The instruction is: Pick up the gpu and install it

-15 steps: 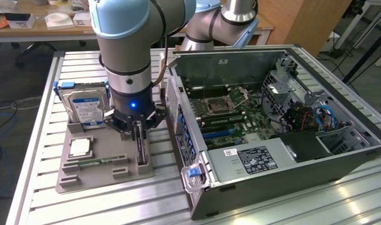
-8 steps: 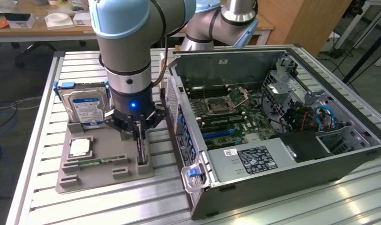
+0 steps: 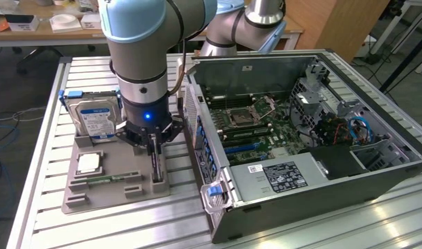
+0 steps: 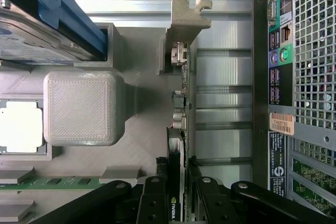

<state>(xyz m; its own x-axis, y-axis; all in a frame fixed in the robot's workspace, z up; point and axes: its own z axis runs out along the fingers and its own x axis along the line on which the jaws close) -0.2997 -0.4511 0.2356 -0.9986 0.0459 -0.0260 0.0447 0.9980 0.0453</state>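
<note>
The gpu [image 3: 157, 167] stands on edge in a slot of the grey holder [image 3: 113, 194], on the side nearest the computer case. In the wrist view the gpu [image 4: 182, 108] shows as a thin edge, with its metal bracket [image 4: 186, 19] at the far end. My gripper [image 3: 153, 148] comes straight down over the card. Its black fingers [image 4: 155, 203] sit on both faces of the card and press against it. The card still rests in the holder.
The open computer case [image 3: 301, 135] lies on its side at the exterior view's right, motherboard exposed; its rear panel [image 4: 283, 77] runs close beside the card. The holder also carries a hard drive [image 3: 93, 116] with blue rails, a processor [image 3: 90, 163] and a memory stick [image 3: 107, 180].
</note>
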